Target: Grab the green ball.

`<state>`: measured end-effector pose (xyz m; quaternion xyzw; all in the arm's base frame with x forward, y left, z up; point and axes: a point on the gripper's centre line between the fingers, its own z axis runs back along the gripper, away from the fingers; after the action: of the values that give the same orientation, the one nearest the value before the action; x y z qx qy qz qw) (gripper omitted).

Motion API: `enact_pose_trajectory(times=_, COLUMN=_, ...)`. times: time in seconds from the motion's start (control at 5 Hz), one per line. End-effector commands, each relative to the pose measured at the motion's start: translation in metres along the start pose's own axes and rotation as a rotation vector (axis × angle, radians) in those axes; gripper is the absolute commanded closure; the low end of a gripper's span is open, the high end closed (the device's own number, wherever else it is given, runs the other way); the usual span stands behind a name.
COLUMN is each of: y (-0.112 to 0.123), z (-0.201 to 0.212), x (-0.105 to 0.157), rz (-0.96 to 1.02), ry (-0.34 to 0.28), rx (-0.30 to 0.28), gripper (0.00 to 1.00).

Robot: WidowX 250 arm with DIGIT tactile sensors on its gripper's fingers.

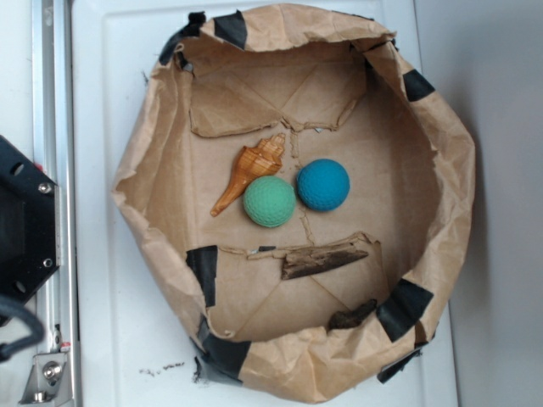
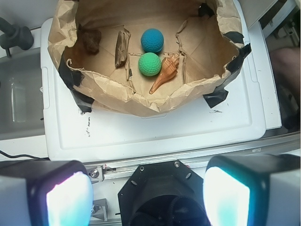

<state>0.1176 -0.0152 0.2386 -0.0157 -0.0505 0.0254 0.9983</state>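
The green ball (image 1: 270, 201) is a mint-green dimpled sphere lying in the middle of a brown paper-lined basket (image 1: 144, 220). It touches a teal-blue ball (image 1: 323, 184) on its right and an orange spiral shell (image 1: 249, 170) on its left. In the wrist view the green ball (image 2: 149, 64) lies far ahead, with the blue ball (image 2: 152, 40) beyond it and the shell (image 2: 166, 73) beside it. My gripper (image 2: 147, 197) is open and empty, its two fingers wide apart at the bottom of the wrist view, well back from the basket over the robot base. The gripper does not show in the exterior view.
A long piece of bark (image 1: 324, 257) and a smaller dark chunk (image 1: 352, 315) lie in the basket's lower part. The basket has high crumpled walls with black tape patches. It stands on a white board (image 1: 110, 339). A metal rail (image 1: 53, 153) and the black robot base (image 1: 24, 220) are at the left.
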Motion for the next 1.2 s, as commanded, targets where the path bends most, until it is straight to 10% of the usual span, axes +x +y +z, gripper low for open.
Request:
enact_pose_trajectory(times=0.0, y=0.0, z=0.0, x=0.0, rz=0.0, ry=0.0, rx=0.0, gripper=0.0)
enact_pose_trajectory(times=0.6, y=0.013, z=-0.051, x=0.146, rz=-0.337, ry=-0.018, rx=-0.022, gripper=0.0)
enact_pose_trajectory(times=1.0, y=-0.012, z=-0.117, x=0.14, rz=-0.818, ry=-0.029, rx=-0.014, gripper=0.0)
